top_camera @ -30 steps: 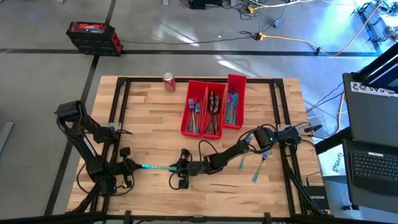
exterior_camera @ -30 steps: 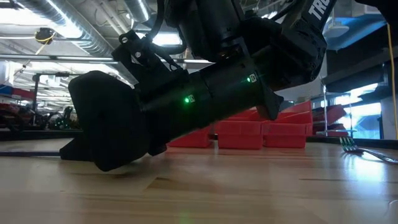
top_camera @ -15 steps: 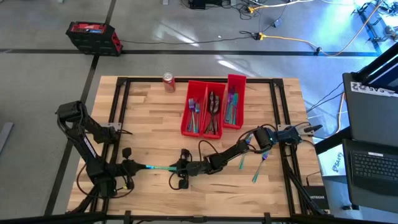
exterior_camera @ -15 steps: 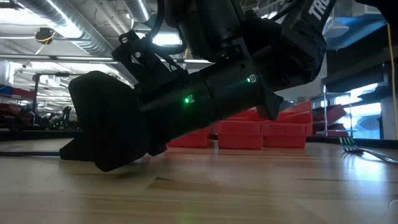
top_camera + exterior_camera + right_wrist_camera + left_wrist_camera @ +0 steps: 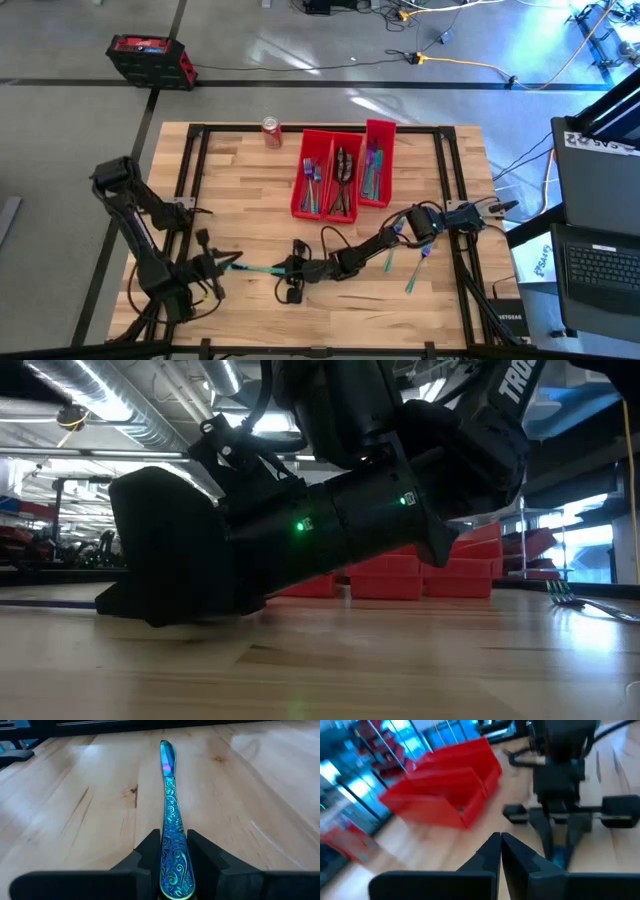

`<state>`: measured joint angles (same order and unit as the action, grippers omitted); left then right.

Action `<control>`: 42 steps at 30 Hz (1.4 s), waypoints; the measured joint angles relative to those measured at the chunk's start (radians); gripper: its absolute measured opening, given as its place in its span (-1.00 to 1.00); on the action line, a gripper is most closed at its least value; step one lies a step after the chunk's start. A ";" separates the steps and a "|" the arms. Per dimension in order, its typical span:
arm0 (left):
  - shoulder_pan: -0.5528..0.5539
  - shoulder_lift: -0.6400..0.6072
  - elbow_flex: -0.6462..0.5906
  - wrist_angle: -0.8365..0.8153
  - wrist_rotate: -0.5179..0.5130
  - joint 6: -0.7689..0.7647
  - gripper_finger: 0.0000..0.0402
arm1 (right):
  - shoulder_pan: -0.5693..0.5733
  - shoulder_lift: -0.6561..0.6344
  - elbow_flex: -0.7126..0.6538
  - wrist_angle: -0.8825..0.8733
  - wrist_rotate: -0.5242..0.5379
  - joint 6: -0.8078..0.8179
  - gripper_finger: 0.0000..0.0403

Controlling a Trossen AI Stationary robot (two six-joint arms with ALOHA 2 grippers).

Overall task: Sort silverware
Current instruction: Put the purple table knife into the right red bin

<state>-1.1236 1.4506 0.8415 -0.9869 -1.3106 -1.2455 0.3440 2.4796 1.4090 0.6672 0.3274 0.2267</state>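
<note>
While the right arm lies stretched low across the front of the light wooden butcher-block table (image 5: 240, 190), its forearm sloping up from the gripper, clear of the top in the low view, the right gripper (image 5: 291, 270) sits near front-centre w/ its jaws pinching the handle of a slim iridescent teal-blue-purple metal knife (image 5: 170, 805). Knife runs straight out from the fingers (image 5: 145, 855), blade flat just over the wood, tip pointing toward the left arm. Left arm is folded at the table's front-left corner, elbow raised, wrist angled back; left gripper (image 5: 222, 268) is just off the knife tip, apart from it, jaws pressed together & empty (fingertips meet in the left wrist view).

Three long red plastic bins (image 5: 340, 170) stand side by side at rear-centre, each w/ silverware inside: teal pieces in the outer two, dark spoons in the middle one. Two more loose teal pieces (image 5: 415, 270) lie on the wood near the right arm's base. Red soda can (image 5: 271, 131) stands upright at the back edge, left of the bins.
</note>
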 joint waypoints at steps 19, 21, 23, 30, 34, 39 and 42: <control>0.004 -0.129 0.073 -0.049 -0.101 0.241 -1.00 | 0.002 -0.177 -0.002 -0.172 0.074 0.004 -0.71; -0.017 -0.135 0.091 -0.047 -0.136 0.264 -1.00 | 0.002 -0.204 -0.001 -0.211 0.085 0.004 -0.71; -0.038 -0.136 0.116 -0.049 -0.158 0.320 -1.00 | 0.002 -0.227 0.000 -0.253 0.121 0.008 -0.71; -0.081 -0.137 0.162 -0.050 -0.102 0.455 -1.00 | 0.003 -0.314 0.000 -0.390 0.219 0.025 -0.71; -0.081 -0.155 0.161 -0.053 -0.014 0.472 -1.00 | 0.002 -0.363 0.001 -0.501 0.280 0.086 -0.71; -0.105 -0.207 0.133 -0.036 0.034 0.497 -1.00 | 0.003 -0.407 0.001 -0.607 0.364 0.108 -0.71; -0.120 -0.254 0.105 0.026 0.072 0.528 -1.00 | 0.003 -0.423 0.001 -0.634 0.393 0.117 -0.71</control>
<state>-1.2440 1.1966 0.9461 -0.9605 -1.2382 -0.7175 0.3466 2.0564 1.4097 0.0330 0.7199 0.3439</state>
